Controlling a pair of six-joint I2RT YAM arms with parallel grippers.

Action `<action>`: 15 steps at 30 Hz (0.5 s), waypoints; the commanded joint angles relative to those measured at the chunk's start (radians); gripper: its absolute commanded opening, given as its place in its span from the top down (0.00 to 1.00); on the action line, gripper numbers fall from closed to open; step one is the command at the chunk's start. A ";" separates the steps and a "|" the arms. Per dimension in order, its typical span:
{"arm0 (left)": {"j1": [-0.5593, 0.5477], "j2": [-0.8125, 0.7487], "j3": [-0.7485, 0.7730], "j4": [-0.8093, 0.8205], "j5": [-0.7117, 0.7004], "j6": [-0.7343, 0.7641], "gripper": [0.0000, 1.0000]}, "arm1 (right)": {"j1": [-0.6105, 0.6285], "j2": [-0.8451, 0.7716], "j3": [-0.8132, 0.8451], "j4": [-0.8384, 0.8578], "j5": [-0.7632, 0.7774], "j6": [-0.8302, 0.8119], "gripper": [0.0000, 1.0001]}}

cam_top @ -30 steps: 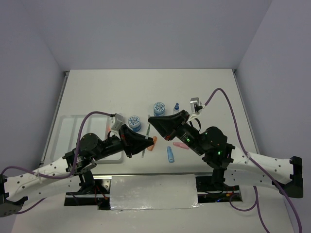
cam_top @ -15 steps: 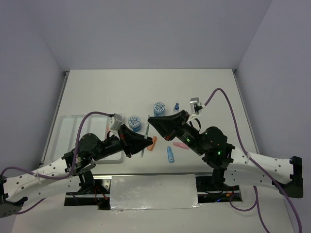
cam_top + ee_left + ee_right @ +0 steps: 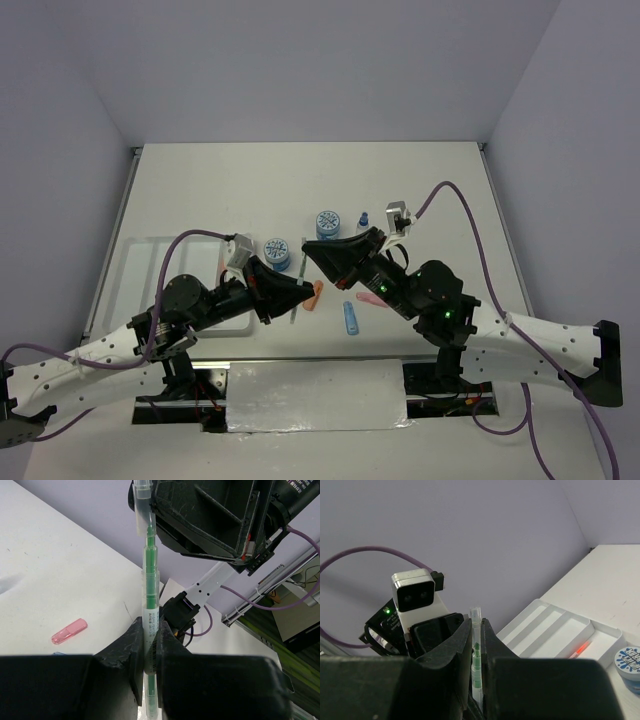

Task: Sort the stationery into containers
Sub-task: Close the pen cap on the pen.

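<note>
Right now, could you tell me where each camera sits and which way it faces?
Top: overhead, behind the robot, looking down at the table, left arm, right arm.
Left wrist: past the left fingers toward the right gripper.
Right wrist: past the right fingers toward the tray.
Shared: both wrist views show the green pen.

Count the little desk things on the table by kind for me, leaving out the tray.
Pots: 2
Bottle: 1
Pens: 2, a green pen and an orange pen
Markers: 3, an orange marker, a blue marker and a pink marker
Total: 8
</note>
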 commanded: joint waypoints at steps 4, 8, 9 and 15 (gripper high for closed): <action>-0.003 -0.012 0.012 0.047 -0.015 0.025 1.00 | -0.001 -0.008 0.004 0.026 -0.016 0.000 1.00; -0.003 -0.023 0.009 0.047 -0.036 0.024 1.00 | -0.001 -0.019 -0.014 0.035 -0.015 0.024 1.00; -0.003 -0.026 0.009 0.052 -0.039 0.025 1.00 | -0.001 -0.020 -0.019 0.040 -0.016 0.030 1.00; -0.002 -0.024 -0.001 0.124 -0.053 0.018 1.00 | -0.001 0.000 -0.051 0.074 0.007 0.082 1.00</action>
